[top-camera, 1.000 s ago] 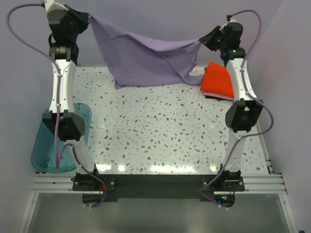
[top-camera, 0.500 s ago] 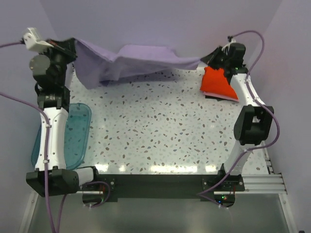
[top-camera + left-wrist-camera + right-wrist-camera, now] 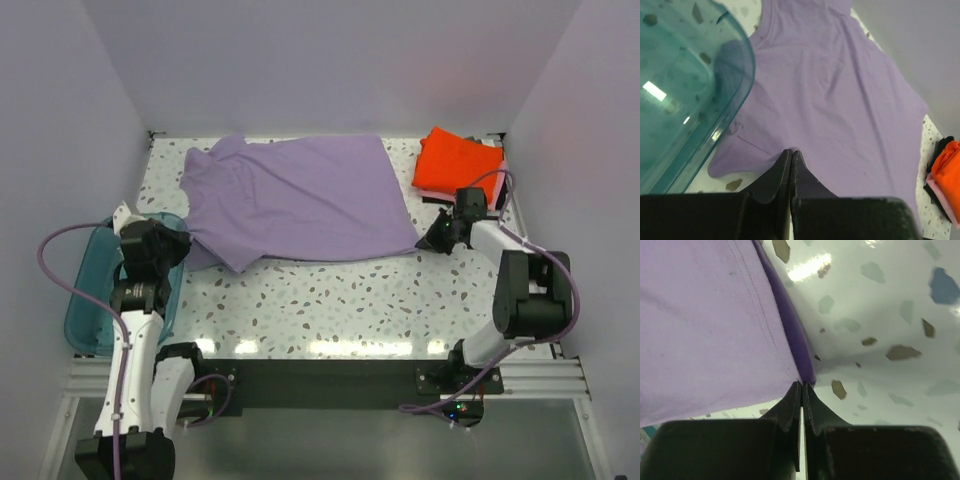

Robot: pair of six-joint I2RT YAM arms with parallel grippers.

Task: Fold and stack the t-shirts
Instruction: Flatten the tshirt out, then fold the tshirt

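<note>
the purple t-shirt lies spread out flat across the far half of the speckled desk, neckline toward the left. the left pincer is raised at the shirt's near-left corner, just beside the teal tub, its fingers pressed together on the hem. the right pincer sits at the near-right corner, fingers together and pinching the very tip of the cloth. in the far-right corner, an orange t-shirt rests folded on top of thin pink and dark ones, apart from the purple t-shirt.
</note>
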